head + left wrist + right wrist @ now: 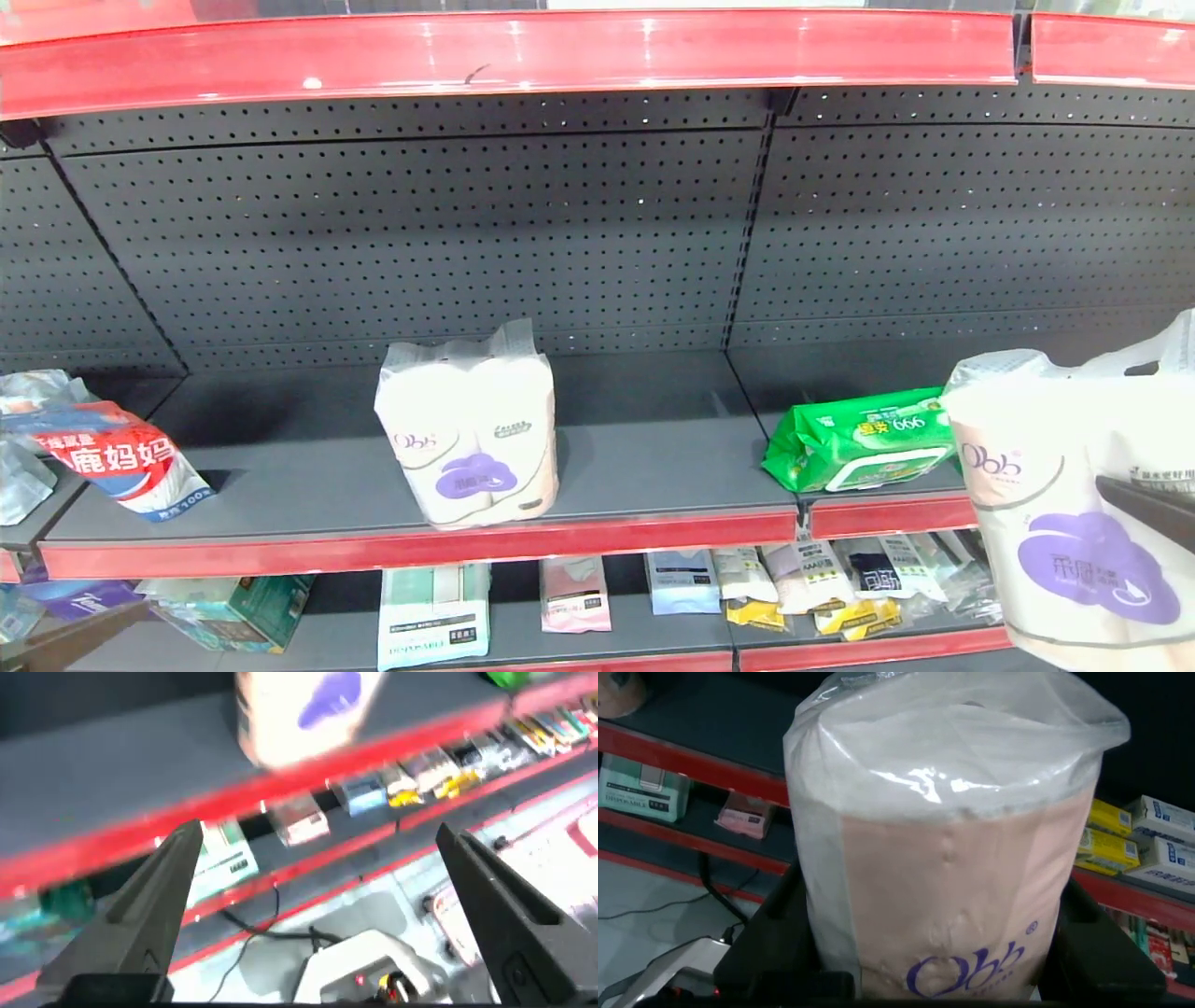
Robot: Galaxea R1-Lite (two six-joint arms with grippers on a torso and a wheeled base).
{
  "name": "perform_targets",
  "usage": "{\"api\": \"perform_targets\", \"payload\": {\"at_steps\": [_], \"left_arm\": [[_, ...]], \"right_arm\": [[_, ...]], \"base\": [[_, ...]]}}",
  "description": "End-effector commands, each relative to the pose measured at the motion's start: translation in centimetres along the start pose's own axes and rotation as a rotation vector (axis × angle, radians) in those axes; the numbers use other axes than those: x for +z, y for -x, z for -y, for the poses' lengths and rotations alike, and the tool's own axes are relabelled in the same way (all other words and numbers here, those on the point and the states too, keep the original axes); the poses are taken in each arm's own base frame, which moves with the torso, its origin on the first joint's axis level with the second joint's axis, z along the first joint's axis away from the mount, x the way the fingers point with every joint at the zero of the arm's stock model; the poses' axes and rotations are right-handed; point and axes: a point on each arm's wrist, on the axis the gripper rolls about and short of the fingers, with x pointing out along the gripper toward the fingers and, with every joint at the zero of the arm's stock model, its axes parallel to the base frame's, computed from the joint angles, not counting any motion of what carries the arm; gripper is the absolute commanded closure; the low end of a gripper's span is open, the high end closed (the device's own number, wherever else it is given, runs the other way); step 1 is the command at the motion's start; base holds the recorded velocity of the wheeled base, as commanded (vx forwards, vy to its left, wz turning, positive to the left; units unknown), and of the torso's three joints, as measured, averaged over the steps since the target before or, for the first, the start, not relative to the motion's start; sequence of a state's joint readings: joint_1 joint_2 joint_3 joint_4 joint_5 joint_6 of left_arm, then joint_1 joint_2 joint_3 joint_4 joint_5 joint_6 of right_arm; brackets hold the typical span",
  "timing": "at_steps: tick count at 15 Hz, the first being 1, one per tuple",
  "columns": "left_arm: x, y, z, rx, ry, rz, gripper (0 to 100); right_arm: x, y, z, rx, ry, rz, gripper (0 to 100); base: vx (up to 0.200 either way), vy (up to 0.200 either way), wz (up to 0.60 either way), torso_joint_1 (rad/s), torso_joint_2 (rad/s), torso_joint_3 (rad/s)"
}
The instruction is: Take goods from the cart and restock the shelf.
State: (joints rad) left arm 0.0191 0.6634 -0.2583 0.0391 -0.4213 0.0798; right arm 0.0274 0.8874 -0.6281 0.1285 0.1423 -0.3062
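- Toilet-roll pack is pinched between the fingers of the right hand, with one dark finger laid across its side. It is held upright in front of the shelf's right end, off the board.
- Its wrapper is thin, glossy, crinkled plastic, gathered at the top. Rounded white rolls are seen through it, and a purple cloud mark is printed low on the face.
- Left hand is spread wide, with nothing between its dark, wedge-shaped fingers. It is placed low, in front of the red shelf edges.
- Second toilet-roll pack is stood upright on the shelf, mid-bay near the front edge, well apart from the held one.
- Shelf is made of flat dark grey metal with a shiny red front strip. A perforated dark back panel is set behind it.
- Green wipes pack, soft and pillow-shaped, is laid flat in the next bay, near the held pack in the head view.
- Red-and-white bag is leaned at the shelf's left end.
- Small flat packets are laid on the lower shelf.
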Motion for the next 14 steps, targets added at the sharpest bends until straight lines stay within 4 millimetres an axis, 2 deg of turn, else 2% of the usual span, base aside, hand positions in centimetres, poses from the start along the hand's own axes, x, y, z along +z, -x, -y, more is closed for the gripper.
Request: {"api": "perform_targets", "payload": {"at_steps": [1,4,6,7,8,9,10,11,13,14], "left_arm": [[-1.1,2.6,1.2,0.052,-0.064,0.117,0],[-1.5,2.8,0.9,0.216,-0.053,0.102,0],[-1.6,2.8,0.5,0.386,-0.064,0.079,0],[-1.6,3.0,0.5,0.395,-0.104,0.081,0],[-1.8,3.2,0.9,0.278,-0.169,0.108,0],[-2.0,3.7,1.5,0.040,-0.242,0.158,0],[-2.4,4.0,1.6,-0.087,-0.278,0.149,0],[-2.7,3.9,1.4,-0.061,-0.274,0.106,0],[-3.2,3.4,0.5,0.377,-0.203,0.022,0],[-3.7,3.6,0.4,0.426,-0.180,0.052,0]], "right_arm": [[0.2,-0.2,0.1,0.003,0.001,-0.003,100],[0.6,-0.5,0.2,0.003,0.001,-0.003,100],[0.6,-0.5,0.3,0.001,0.000,-0.003,100],[0.6,-0.5,0.3,0.001,0.000,-0.003,100],[0.6,-0.5,0.3,0.001,-0.001,-0.003,100],[0.6,-0.6,0.3,0.002,-0.002,-0.004,100],[0.6,-0.6,0.3,0.003,-0.002,-0.007,100],[0.6,-0.7,0.3,0.004,-0.002,-0.010,100],[0.7,-0.8,0.3,0.004,-0.002,-0.010,100],[0.7,-0.8,0.3,0.004,-0.002,-0.010,100]], "base": [[0.000,0.000,0.00,0.000,0.00,0.000],[0.000,0.000,0.00,0.000,0.00,0.000],[0.000,0.000,0.00,0.000,0.00,0.000],[0.000,0.000,0.00,0.000,0.00,0.000],[0.000,0.000,0.00,0.000,0.00,0.000],[0.000,0.000,0.00,0.000,0.00,0.000],[0.000,0.000,0.00,0.000,0.00,0.000],[0.000,0.000,0.00,0.000,0.00,0.000],[0.000,0.000,0.00,0.000,0.00,0.000],[0.000,0.000,0.00,0.000,0.00,0.000]]}}
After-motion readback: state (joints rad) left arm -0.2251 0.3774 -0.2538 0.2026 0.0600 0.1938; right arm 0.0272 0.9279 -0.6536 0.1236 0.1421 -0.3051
